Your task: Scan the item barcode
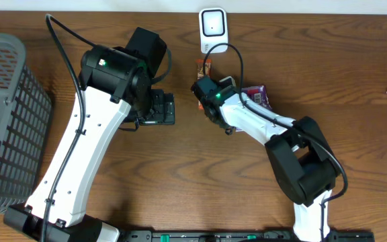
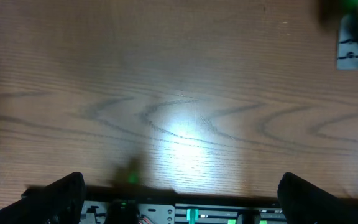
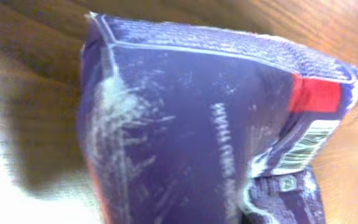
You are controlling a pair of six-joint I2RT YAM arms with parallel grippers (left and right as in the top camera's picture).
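Over wooden table (image 1: 180,168), found purple packet (image 3: 197,124) in right gripper (image 1: 205,91), near scanner (image 1: 213,27). Recorded that gripper as closed on packet and left gripper (image 2: 182,196) as spread wide over bare wood. Judged risk of slipping or crumpling from a weak pinch on glossy wrap, and so of presenting barcode (image 3: 306,146) creased or turned from scanner.

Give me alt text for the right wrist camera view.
A purple packet fills the frame, very close and blurred, with a red patch and a barcode near its right edge. Wood-grain table shows behind it.
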